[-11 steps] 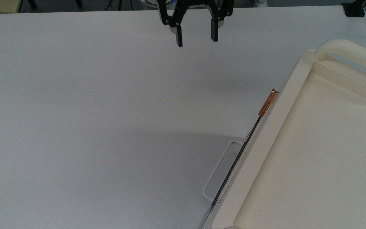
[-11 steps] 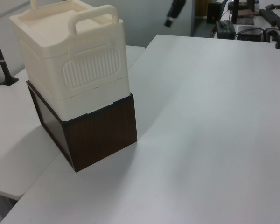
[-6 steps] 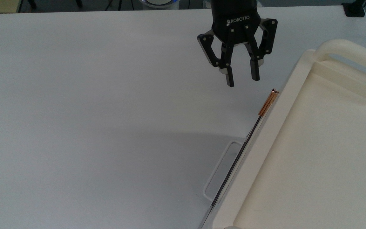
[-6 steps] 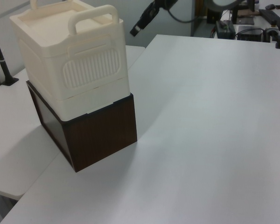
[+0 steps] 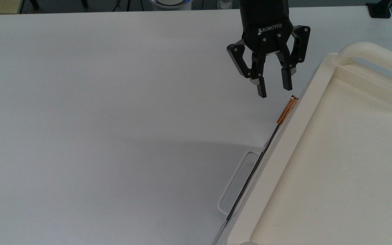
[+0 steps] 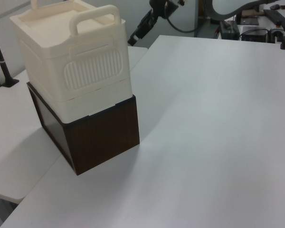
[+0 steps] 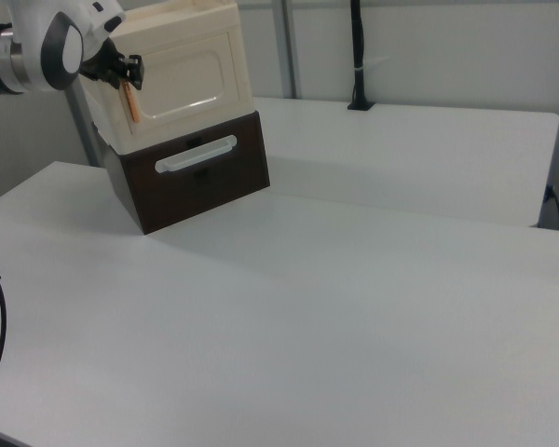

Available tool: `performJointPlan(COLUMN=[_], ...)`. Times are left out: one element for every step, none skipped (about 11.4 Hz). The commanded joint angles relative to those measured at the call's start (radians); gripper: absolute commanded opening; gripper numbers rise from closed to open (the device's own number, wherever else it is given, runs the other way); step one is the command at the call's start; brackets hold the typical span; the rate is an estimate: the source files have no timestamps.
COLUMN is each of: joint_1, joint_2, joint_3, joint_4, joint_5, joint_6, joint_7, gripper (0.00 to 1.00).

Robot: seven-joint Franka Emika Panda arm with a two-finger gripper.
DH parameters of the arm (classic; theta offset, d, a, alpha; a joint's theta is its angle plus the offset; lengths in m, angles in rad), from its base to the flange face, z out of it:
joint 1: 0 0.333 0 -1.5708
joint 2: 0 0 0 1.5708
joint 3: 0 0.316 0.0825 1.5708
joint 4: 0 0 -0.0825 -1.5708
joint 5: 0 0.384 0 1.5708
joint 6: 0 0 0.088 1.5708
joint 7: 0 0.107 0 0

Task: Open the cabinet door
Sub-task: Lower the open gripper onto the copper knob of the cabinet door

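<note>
The tool (image 5: pixel 273 90) hangs with its two fingers spread apart and nothing between them, just beyond the far end of the copper handle (image 5: pixel 287 109) in the top view. In the right view that handle sits near the left edge of the cabinet door (image 7: pixel 184 76), which lies flush and closed on the cream cabinet (image 6: pixel 73 57), itself stacked on a dark brown drawer box (image 7: pixel 191 172) on the tabletop (image 5: pixel 114 102). The handle is thin and close to the door, so I judge a slightly off approach could knock a finger against the cabinet's edge or slip off the bar, and a hard pull might shift the whole stack; with the door and drawer both closed, what they hold cannot be told.
</note>
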State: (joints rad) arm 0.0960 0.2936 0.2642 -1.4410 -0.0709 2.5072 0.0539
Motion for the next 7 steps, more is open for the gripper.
performJointPlan(joint_1=[0.005, 0.005, 0.005, 0.005, 0.005, 0.007, 0.004], joint_2=[0.042, 0.061, 0.068, 0.079, 0.082, 0.102, 0.105], joint_3=[0.013, 0.023, 0.032, 0.033, 0.035, 0.036, 0.056], joint_4=[0.046, 0.074, 0.083, 0.086, 0.082, 0.086, 0.087], joint_5=[-0.006, -0.006, -0.009, -0.009, -0.009, -0.007, -0.009], joint_6=[0.018, 0.018, 0.018, 0.04, 0.085, 0.096, 0.107], joint_7=[-0.042, -0.042, -0.043, -0.043, -0.042, -0.036, -0.034], gripper=[0.47, 0.47, 0.47, 0.47, 0.47, 0.47, 0.47])
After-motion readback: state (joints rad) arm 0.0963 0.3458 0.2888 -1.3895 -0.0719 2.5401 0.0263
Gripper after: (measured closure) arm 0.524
